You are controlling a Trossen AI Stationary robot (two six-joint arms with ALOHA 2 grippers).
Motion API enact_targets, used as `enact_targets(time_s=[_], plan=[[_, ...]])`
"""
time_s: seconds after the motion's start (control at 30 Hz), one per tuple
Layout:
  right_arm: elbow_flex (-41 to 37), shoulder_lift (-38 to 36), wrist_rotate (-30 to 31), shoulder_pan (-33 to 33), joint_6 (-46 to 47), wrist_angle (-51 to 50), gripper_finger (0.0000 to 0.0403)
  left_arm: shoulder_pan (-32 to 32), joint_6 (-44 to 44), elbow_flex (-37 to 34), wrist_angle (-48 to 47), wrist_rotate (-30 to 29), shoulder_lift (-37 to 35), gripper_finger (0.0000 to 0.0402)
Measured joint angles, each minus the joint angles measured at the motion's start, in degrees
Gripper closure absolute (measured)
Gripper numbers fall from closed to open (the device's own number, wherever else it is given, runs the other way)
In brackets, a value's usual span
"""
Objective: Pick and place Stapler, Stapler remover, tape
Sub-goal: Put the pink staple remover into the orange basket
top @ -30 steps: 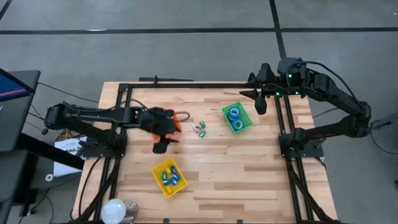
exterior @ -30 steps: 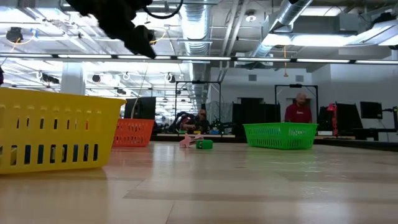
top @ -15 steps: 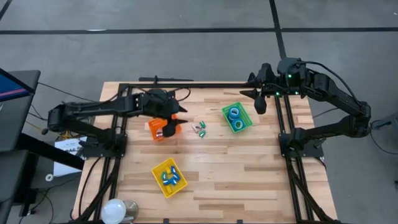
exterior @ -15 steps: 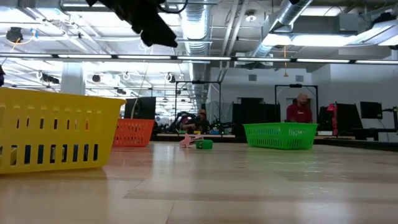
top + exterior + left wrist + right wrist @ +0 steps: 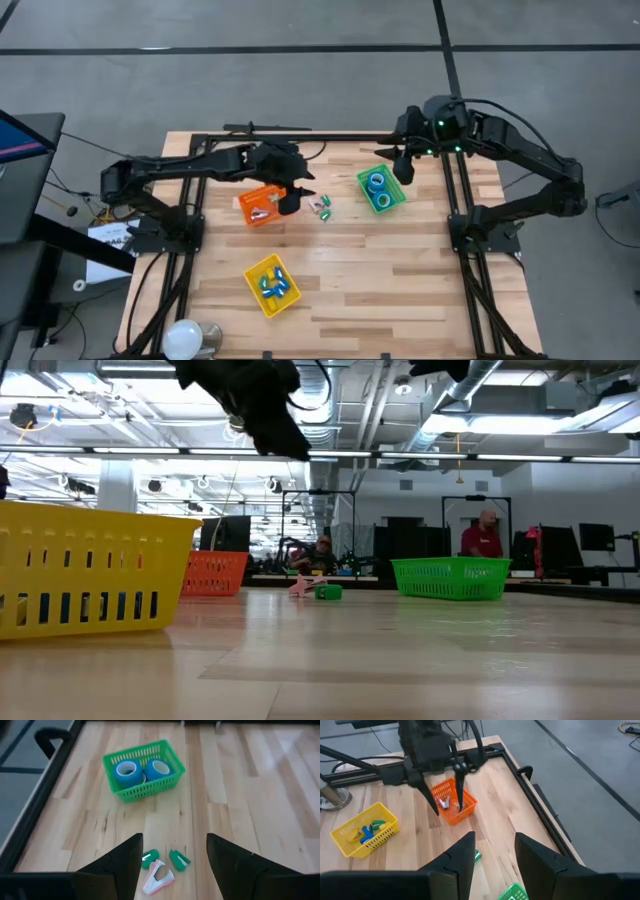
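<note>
1. Dark and empty, the left gripper (image 5: pixel 293 199) hangs above the table (image 5: pixel 400 260) with its fingers (image 5: pixel 117 865) spread apart, just beside the orange bin (image 5: pixel 259 205) and close to the loose pieces at mid-table.
2. Under its fingertips lie a pink staple remover (image 5: pixel 158 877) and two small green oblong pieces (image 5: pixel 178 858), close together on the bare wood.
3. The orange bin holds a few small items; what they are cannot be told.
4. Farther on stands the green bin (image 5: pixel 381 189), with rolls of blue tape (image 5: pixel 126 771) inside; two show clearly.
5. The right gripper (image 5: pixel 402 166) hangs just beside the green bin's far corner, fingers (image 5: pixel 457 857) parted, holding nothing.
6. The yellow bin (image 5: pixel 272 285) sits toward the table's near edge, well apart from the rest, with blue and green pieces in it.
</note>
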Motion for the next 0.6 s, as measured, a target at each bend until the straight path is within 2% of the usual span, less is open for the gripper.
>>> enact_targets(time_s=[0.37, 0.6], plan=[[0.02, 0.14, -0.10, 0.04, -0.02, 0.02, 0.0272, -0.26, 4.19, 0.13, 0.02, 0.04, 5.79, 0.0193], [0.02, 0.15, -0.20, 0.04, -0.02, 0.02, 0.0272, -1.06, 16.44, 0.11, -0.02, 0.13, 9.01, 0.0193]])
